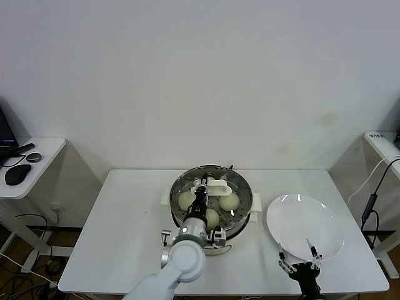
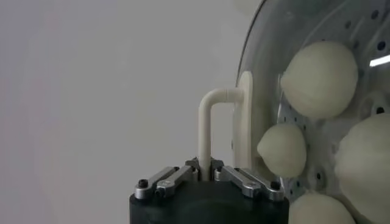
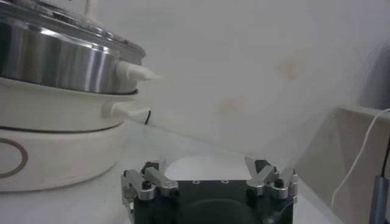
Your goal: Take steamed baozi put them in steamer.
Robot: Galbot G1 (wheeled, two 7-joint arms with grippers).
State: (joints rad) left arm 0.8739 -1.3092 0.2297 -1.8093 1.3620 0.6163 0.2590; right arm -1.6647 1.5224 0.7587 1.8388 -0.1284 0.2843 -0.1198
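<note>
On the white desk (image 1: 119,237), the left pincer (image 2: 206,171) is clamped tight on the cream loop handle (image 2: 210,125) of one glass lid (image 1: 215,178) over the single steamer (image 1: 211,206); the lid looks rigid, smooth and breakable, best held by that handle. Through the glass four baozi (image 2: 320,79) sit on the perforated floor, and they look soft, light and easily dented. To the right, one white plate (image 1: 306,225) holds nothing, and the right pincer (image 3: 210,182) hangs spread wide and unladen by the desk's front edge.
</note>
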